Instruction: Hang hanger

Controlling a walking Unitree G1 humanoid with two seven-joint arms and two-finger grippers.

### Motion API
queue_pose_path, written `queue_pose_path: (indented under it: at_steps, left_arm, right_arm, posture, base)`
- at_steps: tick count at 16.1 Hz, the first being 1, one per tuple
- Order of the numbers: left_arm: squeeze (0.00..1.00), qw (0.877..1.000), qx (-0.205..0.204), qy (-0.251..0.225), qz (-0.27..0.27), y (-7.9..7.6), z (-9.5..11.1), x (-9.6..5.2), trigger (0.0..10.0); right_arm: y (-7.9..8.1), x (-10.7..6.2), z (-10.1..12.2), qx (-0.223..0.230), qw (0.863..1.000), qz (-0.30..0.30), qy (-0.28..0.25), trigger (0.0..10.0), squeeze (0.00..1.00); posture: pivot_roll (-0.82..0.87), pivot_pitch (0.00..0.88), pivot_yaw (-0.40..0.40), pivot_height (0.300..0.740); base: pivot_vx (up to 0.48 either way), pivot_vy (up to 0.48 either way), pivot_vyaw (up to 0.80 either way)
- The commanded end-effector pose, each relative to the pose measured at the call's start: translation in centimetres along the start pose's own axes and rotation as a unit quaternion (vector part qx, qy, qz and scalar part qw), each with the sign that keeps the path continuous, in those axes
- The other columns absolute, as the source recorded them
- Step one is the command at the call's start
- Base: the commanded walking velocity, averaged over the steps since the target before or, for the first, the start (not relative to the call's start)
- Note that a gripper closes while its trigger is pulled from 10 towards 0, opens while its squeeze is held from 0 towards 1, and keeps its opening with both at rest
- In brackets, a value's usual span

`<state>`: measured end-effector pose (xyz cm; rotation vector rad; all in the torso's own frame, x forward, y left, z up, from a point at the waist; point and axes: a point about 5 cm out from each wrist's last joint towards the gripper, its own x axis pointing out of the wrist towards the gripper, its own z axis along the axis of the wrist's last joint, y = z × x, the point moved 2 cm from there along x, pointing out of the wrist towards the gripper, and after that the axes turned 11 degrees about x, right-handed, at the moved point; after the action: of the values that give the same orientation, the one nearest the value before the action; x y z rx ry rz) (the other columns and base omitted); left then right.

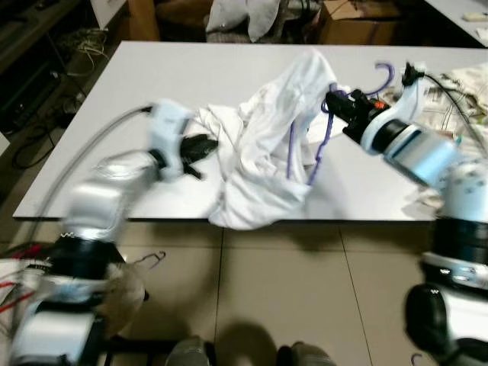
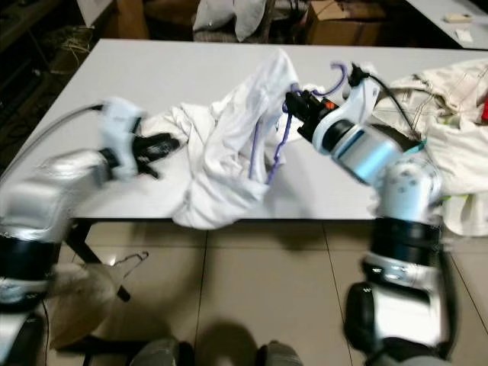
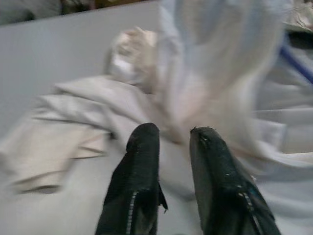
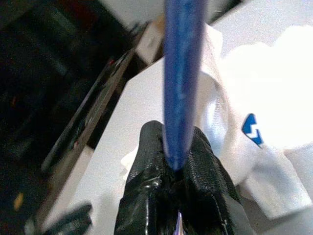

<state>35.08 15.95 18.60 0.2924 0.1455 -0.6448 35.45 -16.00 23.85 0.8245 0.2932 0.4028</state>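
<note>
A purple hanger (image 1: 323, 141) is threaded into a white garment (image 1: 263, 164) that is lifted off the grey table (image 1: 152, 76); its hook (image 1: 385, 76) sticks out near my right wrist. My right gripper (image 1: 335, 99) is shut on the hanger's bar, which appears as a blue rod (image 4: 183, 73) pinched between the fingers (image 4: 151, 161). My left gripper (image 1: 202, 147) hovers low over the table at the garment's left edge. Its fingers (image 3: 144, 147) stand slightly apart with nothing between them, and crumpled white cloth (image 3: 146, 98) lies just past the tips.
A second pile of pale cloth (image 1: 465, 88) lies on the table's right end. A cardboard box (image 1: 358, 23) and grey cushions (image 1: 244, 15) sit behind the table. A wire hanger (image 1: 152, 261) rests on the tiled floor near the front left edge.
</note>
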Motion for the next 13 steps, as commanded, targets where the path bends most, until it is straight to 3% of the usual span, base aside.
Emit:
queue_pose_path:
  at_steps: [1, 4, 7, 9, 11, 13]
  left_arm:
    - [0.0, 0.999, -0.001, -0.042, 0.013, 0.9, 1.6, -1.2, 10.0]
    - [0.0, 0.996, -0.002, -0.072, 0.054, 1.7, 2.2, -2.1, 10.0]
    - [0.0, 0.995, -0.006, -0.068, 0.074, -0.1, 0.8, -2.5, 10.0]
    - [0.0, 0.996, 0.007, -0.041, 0.084, -0.5, -0.7, -3.0, 10.0]
    - [0.0, 0.995, 0.003, -0.047, 0.091, -0.7, -0.6, -3.0, 10.0]
    - [0.0, 0.995, 0.006, -0.051, 0.087, -1.2, -0.6, -2.9, 10.0]
  right_arm:
    - [2.0, -0.6, 0.2, -0.042, 0.998, 0.05, 0.018, 10.0, 0.0]
    - [2.9, -2.6, 0.0, -0.129, 0.983, 0.11, 0.066, 10.0, 0.0]
    - [1.8, -6.2, -1.1, -0.22, 0.952, 0.15, 0.153, 10.0, 0.0]
    - [0.7, -7.6, -1.6, -0.244, 0.941, 0.136, 0.191, 10.0, 0.0]
    - [-0.8, -7.9, -1.4, -0.255, 0.942, 0.098, 0.196, 10.0, 0.0]
    - [-1.1, -8.2, -1.5, -0.26, 0.94, 0.1, 0.198, 10.0, 0.0]
  posture:
    - [-0.08, 0.0, -0.007, 0.74]
    - [-0.07, 0.0, -0.01, 0.74]
    - [-0.08, 0.0, -0.006, 0.74]
    - [-0.08, 0.0, -0.01, 0.74]
    - [-0.08, 0.0, -0.016, 0.74]
    - [-0.08, 0.0, -0.018, 0.74]
  base:
    - [0.0, 0.0, 0.0]
    - [0.0, 0.0, 0.0]
    - [0.0, 0.0, 0.0]
    - [0.0, 0.0, 0.0]
    - [0.0, 0.0, 0.0]
    - [0.0, 0.0, 0.0]
